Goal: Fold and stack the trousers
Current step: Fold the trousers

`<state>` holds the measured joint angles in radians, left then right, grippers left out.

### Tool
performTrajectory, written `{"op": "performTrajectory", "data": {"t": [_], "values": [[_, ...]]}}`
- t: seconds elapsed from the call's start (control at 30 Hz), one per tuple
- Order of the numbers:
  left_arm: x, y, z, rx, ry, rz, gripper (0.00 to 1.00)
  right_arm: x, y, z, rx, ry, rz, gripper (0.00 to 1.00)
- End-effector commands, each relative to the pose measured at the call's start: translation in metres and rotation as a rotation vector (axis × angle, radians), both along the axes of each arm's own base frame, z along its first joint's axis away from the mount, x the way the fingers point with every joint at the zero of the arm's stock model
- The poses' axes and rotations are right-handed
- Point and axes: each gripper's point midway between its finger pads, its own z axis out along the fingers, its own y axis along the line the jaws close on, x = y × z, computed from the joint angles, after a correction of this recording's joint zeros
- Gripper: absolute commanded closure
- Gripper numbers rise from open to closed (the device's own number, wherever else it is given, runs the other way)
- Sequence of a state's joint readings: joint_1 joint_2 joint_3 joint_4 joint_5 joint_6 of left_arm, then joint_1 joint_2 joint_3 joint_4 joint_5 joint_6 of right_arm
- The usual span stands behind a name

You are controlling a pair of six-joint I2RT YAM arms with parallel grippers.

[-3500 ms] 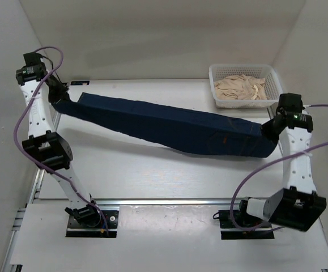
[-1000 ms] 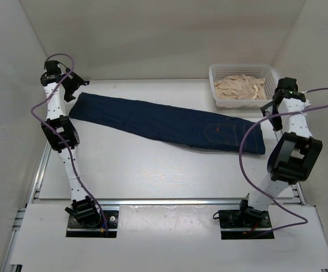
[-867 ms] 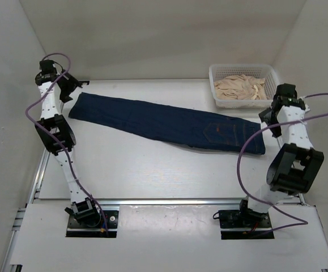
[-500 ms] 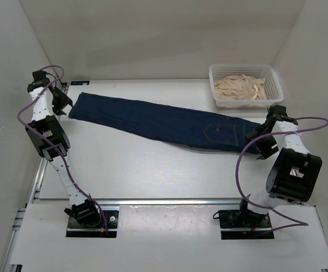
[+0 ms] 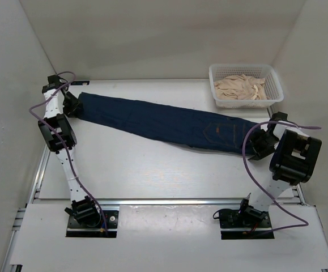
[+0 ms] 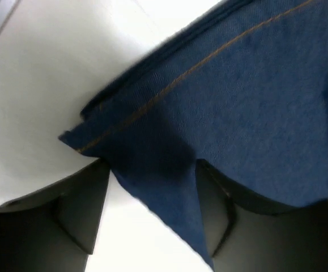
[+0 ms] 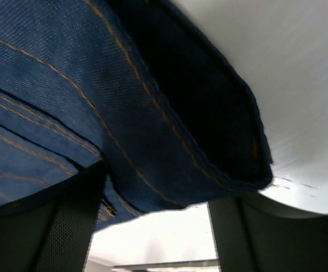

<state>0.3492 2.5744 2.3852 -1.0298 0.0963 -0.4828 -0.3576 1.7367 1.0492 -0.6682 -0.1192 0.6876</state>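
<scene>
**White desk, jeans laid flat, both hands parted at the ends**

White walls close in your workspace on three sides, and the desk [image 5: 152,170] below is a smooth, matte white slab. The trousers [image 5: 169,124] lie flat on it as one long dark navy strip, slanting from the far left down to the near right.

Your left hand [image 5: 72,105] is at the far-left end, right against the leg hems. In its wrist view the left hand [image 6: 152,170] has its jaws well apart, and a pointed corner of denim hangs down between the two dark fingers [image 6: 79,221] without being pinched. The cloth there is a fine twill weave with a single tan stitch line, and several layers show stacked at the edge.

Your right hand [image 5: 260,144] is at the near-right end, by the waistband. Seen from that wrist, the right hand [image 7: 158,192] is also spread wide, and its fingers [image 7: 67,226] stand on either side of the thick, rounded waistband edge (no squeeze on the fabric that I can see). Rows of orange-tan stitching cross the denim there.

At the far right of the desk sits a white plastic basket [image 5: 244,67] with lattice walls, holding crumpled pale cloth [image 5: 240,88].
</scene>
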Motion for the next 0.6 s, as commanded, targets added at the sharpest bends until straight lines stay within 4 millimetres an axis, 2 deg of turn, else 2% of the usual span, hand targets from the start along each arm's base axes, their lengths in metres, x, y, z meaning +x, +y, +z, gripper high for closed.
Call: {"op": "performTrajectory", "data": {"t": [0.0,0.07,0.1,0.13,0.2,0.23,0.27,0.33,0.37,0.43,0.5,0.57], "values": [[0.003,-0.011,-0.022,-0.049,0.024,-0.009,0.42,0.028,-0.009,-0.004,-0.014,-0.062,-0.028,0.28],[0.008,-0.014,-0.024,-0.069,0.010,-0.007,0.67,0.045,-0.021,-0.001,-0.054,-0.092,-0.045,0.36],[0.008,-0.014,-0.024,-0.070,0.010,-0.007,0.86,0.049,-0.024,0.000,-0.064,-0.094,-0.047,0.36],[0.010,-0.013,-0.021,-0.067,0.001,-0.007,0.90,0.052,-0.025,0.000,-0.065,-0.096,-0.047,0.36],[0.009,-0.013,-0.026,-0.070,0.010,-0.007,0.90,0.055,-0.034,0.008,-0.113,-0.106,-0.048,0.31],[0.009,-0.013,-0.026,-0.070,0.010,-0.007,0.82,0.055,-0.037,0.013,-0.130,-0.105,-0.052,0.26],[0.009,-0.013,-0.026,-0.070,0.010,-0.007,0.66,0.052,-0.039,0.019,-0.148,-0.108,-0.047,0.20],[0.009,-0.013,-0.018,-0.067,0.001,-0.007,0.33,0.047,-0.045,0.025,-0.164,-0.101,-0.063,0.17],[0.007,-0.014,-0.021,-0.070,0.010,-0.007,0.15,0.042,-0.045,0.029,-0.174,-0.098,-0.065,0.17],[0.005,-0.013,-0.016,-0.061,0.010,-0.004,0.08,0.031,-0.049,0.033,-0.174,-0.086,-0.077,0.16],[-0.001,-0.015,-0.019,-0.063,0.026,-0.012,0.07,0.023,-0.043,0.033,-0.158,-0.078,-0.074,0.19],[-0.005,-0.013,-0.011,-0.048,0.027,-0.006,0.10,0.017,-0.039,0.039,-0.150,-0.086,-0.071,0.25]]}}
